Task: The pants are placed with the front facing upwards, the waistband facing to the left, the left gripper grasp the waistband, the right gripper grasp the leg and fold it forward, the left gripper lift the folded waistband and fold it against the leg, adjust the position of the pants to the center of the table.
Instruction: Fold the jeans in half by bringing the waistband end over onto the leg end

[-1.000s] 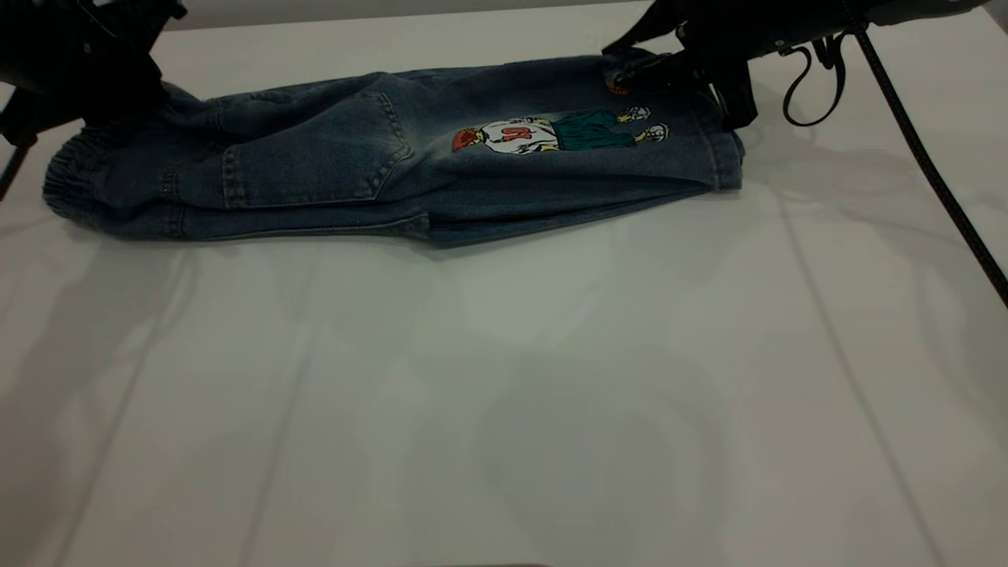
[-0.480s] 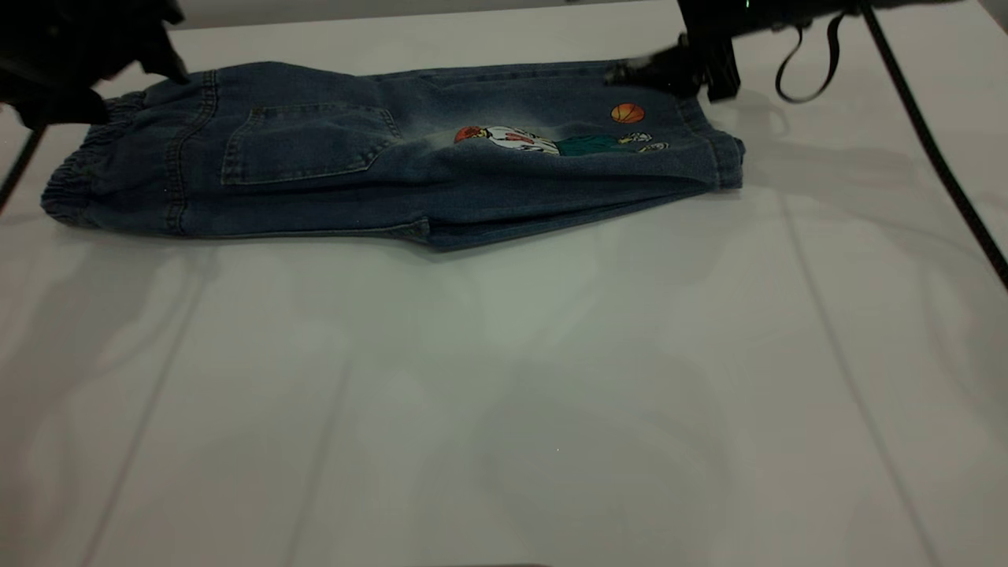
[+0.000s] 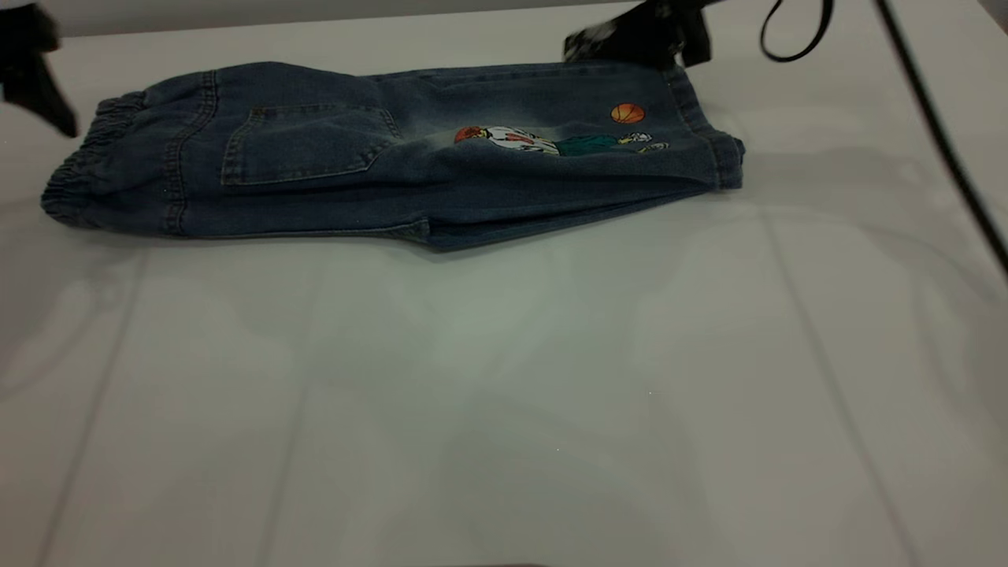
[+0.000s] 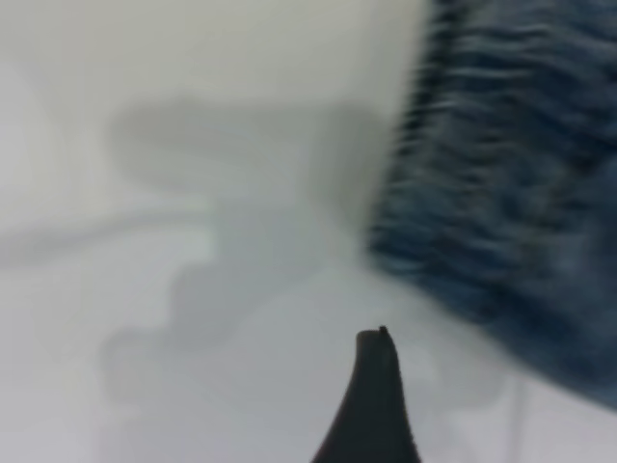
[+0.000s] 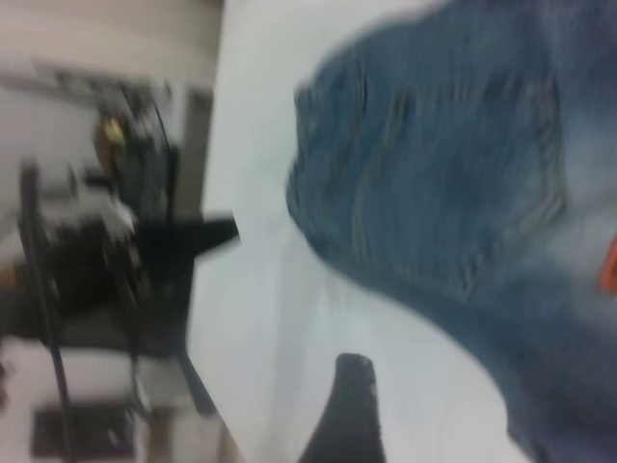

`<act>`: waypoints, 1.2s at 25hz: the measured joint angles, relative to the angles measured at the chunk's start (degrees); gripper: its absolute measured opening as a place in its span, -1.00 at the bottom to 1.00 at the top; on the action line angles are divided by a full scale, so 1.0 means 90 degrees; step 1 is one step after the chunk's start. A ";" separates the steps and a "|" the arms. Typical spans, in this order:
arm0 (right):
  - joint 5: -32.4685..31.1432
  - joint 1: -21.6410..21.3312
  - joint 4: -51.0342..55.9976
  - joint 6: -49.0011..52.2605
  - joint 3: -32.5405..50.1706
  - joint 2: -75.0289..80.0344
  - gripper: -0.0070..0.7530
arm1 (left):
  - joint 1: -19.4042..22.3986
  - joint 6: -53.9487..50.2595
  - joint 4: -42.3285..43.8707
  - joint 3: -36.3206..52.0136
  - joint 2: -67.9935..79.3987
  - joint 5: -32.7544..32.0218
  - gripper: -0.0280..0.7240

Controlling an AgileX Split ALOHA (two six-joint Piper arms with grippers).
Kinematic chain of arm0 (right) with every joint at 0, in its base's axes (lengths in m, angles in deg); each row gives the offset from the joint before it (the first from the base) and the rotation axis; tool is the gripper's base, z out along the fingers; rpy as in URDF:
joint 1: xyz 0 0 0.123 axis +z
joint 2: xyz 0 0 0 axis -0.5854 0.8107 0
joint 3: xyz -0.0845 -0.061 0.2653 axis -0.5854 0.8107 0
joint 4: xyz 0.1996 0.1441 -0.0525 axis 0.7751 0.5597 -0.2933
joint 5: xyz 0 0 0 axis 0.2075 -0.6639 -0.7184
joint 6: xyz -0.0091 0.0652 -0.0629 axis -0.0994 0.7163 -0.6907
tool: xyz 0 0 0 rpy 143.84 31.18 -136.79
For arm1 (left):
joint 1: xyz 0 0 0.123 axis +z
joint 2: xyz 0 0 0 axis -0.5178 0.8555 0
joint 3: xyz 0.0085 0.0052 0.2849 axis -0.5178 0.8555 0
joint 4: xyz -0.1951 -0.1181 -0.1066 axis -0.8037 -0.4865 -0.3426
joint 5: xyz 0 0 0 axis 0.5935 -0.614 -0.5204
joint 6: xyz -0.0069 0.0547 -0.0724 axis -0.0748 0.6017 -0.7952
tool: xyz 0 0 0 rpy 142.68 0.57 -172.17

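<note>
The exterior view shows the basketball print (image 3: pixel 628 113) on the pants (image 3: pixel 394 157), lying on the counter (image 3: pixel 504 378). The left hand (image 3: pixel 31 71) hangs upper left beside the waistband (image 3: pixel 75 169), the right hand (image 3: pixel 630 39) at top; whether either is apart I cannot tell.

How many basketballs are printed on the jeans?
1: one basketball near the leg hem on the right. Folded layers may hide more.

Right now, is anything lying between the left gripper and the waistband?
Nothing. The exterior view shows only a strip of bare table between the left gripper and the waistband; the left wrist view agrees.
</note>
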 joint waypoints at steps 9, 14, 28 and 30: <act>0.0147 0.0383 -0.0131 -0.0053 0.0000 0.0000 0.52 | 0.0786 0.0758 -0.1174 0.0000 0.0335 -0.1148 0.55; 0.0128 0.0383 -0.0136 -0.0053 0.0000 0.0000 0.52 | 0.0794 0.2530 -0.2407 -0.0056 0.0335 -0.1897 0.55; 0.0007 0.0377 -0.0157 -0.0068 0.0000 0.0000 0.52 | 0.1581 0.4306 -0.5055 -0.0123 0.1012 -0.1736 0.55; 0.0007 0.0377 -0.0157 -0.0068 0.0000 0.0000 0.52 | 0.1581 0.4552 -0.5382 -0.0153 0.1184 -0.1728 0.54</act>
